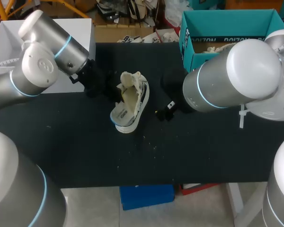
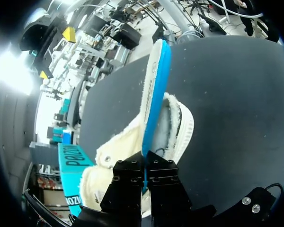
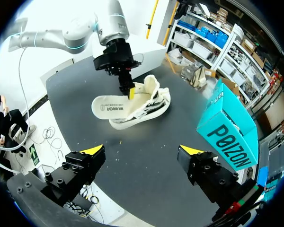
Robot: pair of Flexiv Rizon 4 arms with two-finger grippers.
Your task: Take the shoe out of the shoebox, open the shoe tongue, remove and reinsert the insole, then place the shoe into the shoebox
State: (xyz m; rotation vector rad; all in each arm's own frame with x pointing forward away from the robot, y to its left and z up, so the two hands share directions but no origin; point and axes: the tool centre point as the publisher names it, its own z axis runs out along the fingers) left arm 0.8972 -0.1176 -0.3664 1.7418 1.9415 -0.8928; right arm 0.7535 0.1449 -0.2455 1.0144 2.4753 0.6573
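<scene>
A cream shoe with dark side stripes lies in the middle of the black table, its tongue pulled up. Its white, blue-backed insole sticks partly out of the shoe opening. My left gripper is shut on the insole's edge. Seen from the left wrist, the insole runs edge-on from between the pinching fingers, over the shoe. My right gripper hangs open and empty, back from the shoe; it shows at the shoe's right. The teal shoebox stands at the back right.
A white block sits at the table's back left, behind my left arm. Small crumbs lie scattered on the cloth in front of the shoe. The shoebox stands to one side of my right gripper.
</scene>
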